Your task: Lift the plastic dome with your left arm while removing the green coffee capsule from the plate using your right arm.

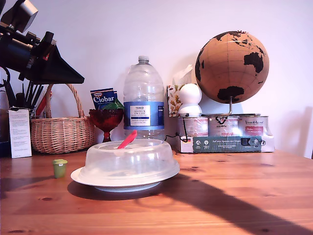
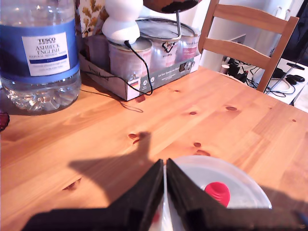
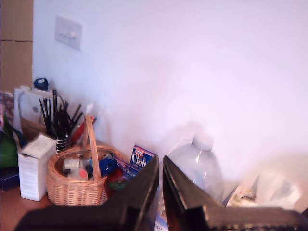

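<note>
The wooden table (image 1: 234,196) of knotty pine carries everything. Near the middle stands the plate (image 1: 78,175), with the plastic dome (image 1: 129,161) seated on it. Just beside the plate, toward the exterior view's left, the green coffee capsule (image 1: 59,168) sits directly on the wood. Farther back stand a wicker basket (image 1: 61,132), a white carton (image 1: 19,132), a red glass goblet (image 1: 106,120), a large water bottle (image 1: 143,100) and, at the exterior view's right, a cardboard tray of tins (image 1: 225,134).
</note>
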`<state>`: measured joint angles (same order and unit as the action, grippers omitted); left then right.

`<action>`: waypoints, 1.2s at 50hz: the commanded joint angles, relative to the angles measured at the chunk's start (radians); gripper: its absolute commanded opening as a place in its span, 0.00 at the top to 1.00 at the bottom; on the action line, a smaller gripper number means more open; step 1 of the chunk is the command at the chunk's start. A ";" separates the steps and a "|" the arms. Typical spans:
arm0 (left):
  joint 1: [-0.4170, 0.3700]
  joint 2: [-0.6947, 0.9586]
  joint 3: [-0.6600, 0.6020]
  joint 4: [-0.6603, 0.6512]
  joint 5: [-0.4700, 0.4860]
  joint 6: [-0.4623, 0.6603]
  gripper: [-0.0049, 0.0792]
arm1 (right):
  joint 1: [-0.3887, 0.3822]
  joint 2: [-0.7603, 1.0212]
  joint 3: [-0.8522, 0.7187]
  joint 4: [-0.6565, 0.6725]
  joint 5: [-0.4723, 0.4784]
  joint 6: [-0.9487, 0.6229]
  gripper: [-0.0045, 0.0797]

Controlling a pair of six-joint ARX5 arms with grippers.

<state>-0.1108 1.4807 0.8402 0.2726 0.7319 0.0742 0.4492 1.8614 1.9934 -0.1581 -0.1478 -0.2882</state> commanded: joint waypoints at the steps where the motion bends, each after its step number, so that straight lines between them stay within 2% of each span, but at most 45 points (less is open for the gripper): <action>1: -0.003 -0.011 -0.002 0.013 0.001 -0.004 0.95 | -0.007 0.005 -0.074 0.027 0.001 0.014 0.96; 5: -0.006 -0.011 -0.002 0.010 0.006 0.007 0.95 | -0.007 0.001 -0.127 0.051 0.000 0.037 0.96; 12: -0.044 -0.011 -0.002 0.005 0.018 0.111 0.95 | -0.006 -0.014 -0.210 0.079 -0.001 0.056 0.96; 26: -0.120 -0.009 -0.002 -0.002 0.016 0.103 0.94 | 0.022 -0.138 -0.439 0.153 -0.010 0.098 0.96; 40: -0.166 -0.038 -0.002 -0.023 0.081 0.051 0.93 | 0.072 -0.334 -0.704 0.223 -0.055 0.135 0.96; 51: -0.177 -0.132 -0.002 -0.126 0.064 0.034 0.93 | 0.111 -0.461 -0.855 0.245 -0.064 0.162 0.96; 60: -0.215 -0.194 -0.002 -0.252 0.024 0.063 0.93 | 0.175 -0.551 -0.965 0.265 -0.054 0.165 0.96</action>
<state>-0.3077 1.2892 0.8402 0.0433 0.7616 0.1112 0.5961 1.3437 1.0546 0.0898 -0.2050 -0.1310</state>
